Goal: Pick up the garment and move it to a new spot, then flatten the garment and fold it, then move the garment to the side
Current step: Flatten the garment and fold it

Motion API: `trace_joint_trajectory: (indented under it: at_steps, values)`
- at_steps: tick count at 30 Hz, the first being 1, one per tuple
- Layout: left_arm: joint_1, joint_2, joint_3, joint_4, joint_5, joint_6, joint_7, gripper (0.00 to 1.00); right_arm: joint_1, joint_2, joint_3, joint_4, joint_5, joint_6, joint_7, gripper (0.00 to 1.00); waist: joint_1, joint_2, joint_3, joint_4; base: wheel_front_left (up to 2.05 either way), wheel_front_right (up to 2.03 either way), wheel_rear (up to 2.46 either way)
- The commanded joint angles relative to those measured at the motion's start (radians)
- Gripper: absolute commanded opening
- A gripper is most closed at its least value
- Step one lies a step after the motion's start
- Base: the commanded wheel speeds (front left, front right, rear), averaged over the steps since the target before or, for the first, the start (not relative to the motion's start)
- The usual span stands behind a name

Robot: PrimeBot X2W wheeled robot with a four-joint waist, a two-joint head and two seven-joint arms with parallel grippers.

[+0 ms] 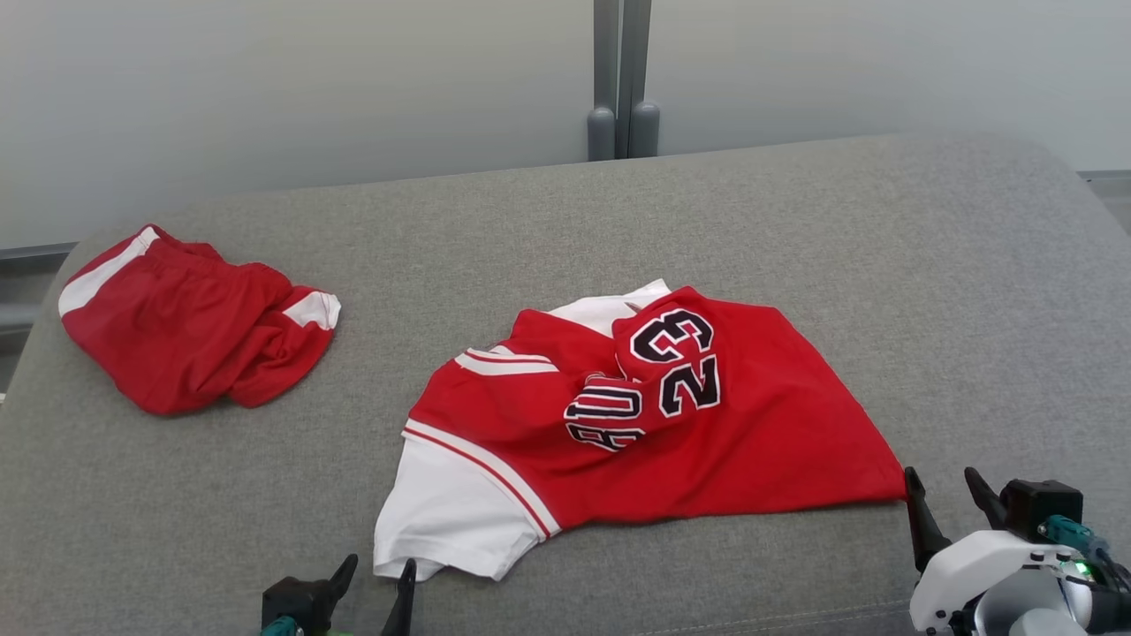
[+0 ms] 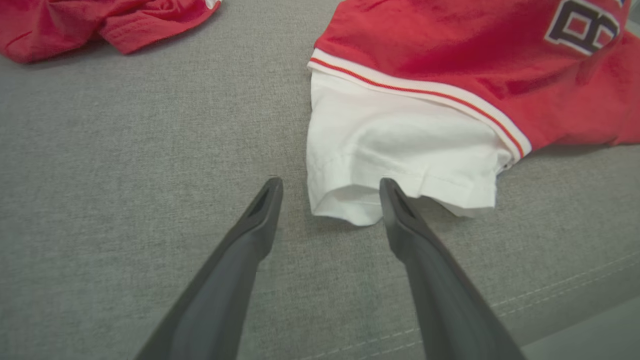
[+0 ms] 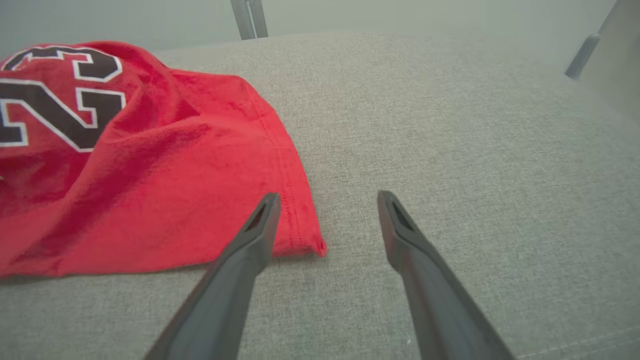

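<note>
The garment (image 1: pixel 707 442) is a red jersey with white sleeves and a black "23", lying crumpled in the middle of the grey cushion. My left gripper (image 1: pixel 378 574) is open at the jersey's near white sleeve (image 2: pixel 395 145), its right finger touching the sleeve hem and the hem's corner between the fingers. My right gripper (image 1: pixel 944 488) is open at the jersey's red right corner (image 3: pixel 300 235); its left finger sits over the hem edge, and the corner lies just inside the gap (image 3: pixel 327 200). Neither holds anything.
Red shorts with white stripes (image 1: pixel 190 327) lie bunched at the far left of the cushion (image 1: pixel 795 221), also the shorts (image 2: pixel 100 25) at the top left of the left wrist view. A grey post (image 1: pixel 623 79) stands behind the cushion against a pale wall.
</note>
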State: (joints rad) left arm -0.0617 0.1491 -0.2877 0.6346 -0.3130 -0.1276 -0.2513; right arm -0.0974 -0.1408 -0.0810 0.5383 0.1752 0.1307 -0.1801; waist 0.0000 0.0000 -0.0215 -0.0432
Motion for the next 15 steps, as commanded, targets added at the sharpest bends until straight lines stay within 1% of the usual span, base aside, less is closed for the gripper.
trace_joint_trajectory:
  at_steps: [1,12,15]
  values:
    - [-0.032,0.004,-0.021,0.024,-0.023,-0.003,-0.007,1.00,-0.029,-0.006,0.013,0.040,0.008,0.000,-0.009,1.00,0.0000,0.0000,0.009,-0.002,0.00,0.00,0.00]
    - [-0.116,0.007,-0.138,0.135,-0.103,-0.003,-0.013,1.00,-0.149,-0.007,0.081,0.286,0.033,0.000,-0.053,1.00,0.0000,0.0000,0.029,0.006,0.00,0.00,0.00]
    - [-0.127,0.009,-0.154,0.142,-0.111,-0.003,-0.014,1.00,-0.168,-0.007,0.092,0.322,0.039,0.000,-0.063,1.00,0.0000,0.0000,0.028,0.010,0.00,0.00,0.00]
